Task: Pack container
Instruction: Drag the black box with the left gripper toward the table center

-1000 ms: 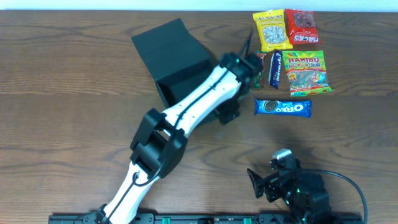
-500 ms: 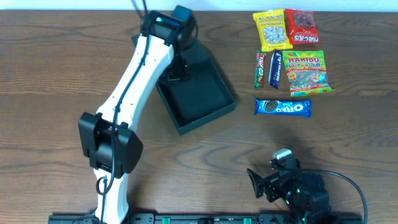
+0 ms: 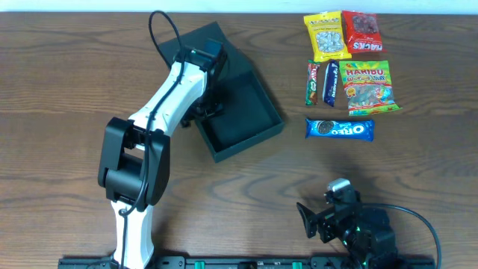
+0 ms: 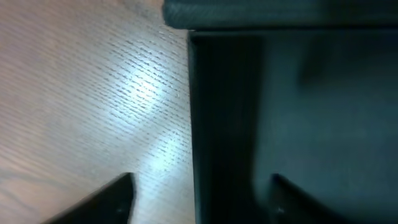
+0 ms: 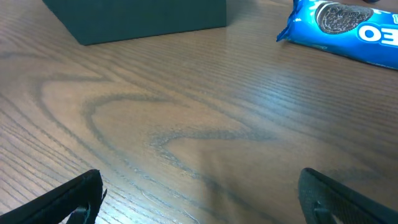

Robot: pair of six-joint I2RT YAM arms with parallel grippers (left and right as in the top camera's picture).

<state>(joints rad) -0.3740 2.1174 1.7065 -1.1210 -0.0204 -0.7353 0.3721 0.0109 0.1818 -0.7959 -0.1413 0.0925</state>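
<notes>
The container was seen lying open at the upper middle of the bench, turned at an angle, with its lid folded back flat toward the far left and its dark inside bare. The left gripper was held over the container's left wall with its jaws parted: in the left wrist view one fingertip was seen above the wood outside the wall and the other within the container, the wall running between them. Whether either finger touched the wall could not be told. The right gripper was kept low near the front edge of the bench, well apart from the container, its jaws spread wide with only bare wood between them. A blue biscuit pack was laid just to the right of the container. Beyond it, two slim bars were set side by side next to a gummy bag, and a yellow bag and a red bag were placed together at the far edge.
</notes>
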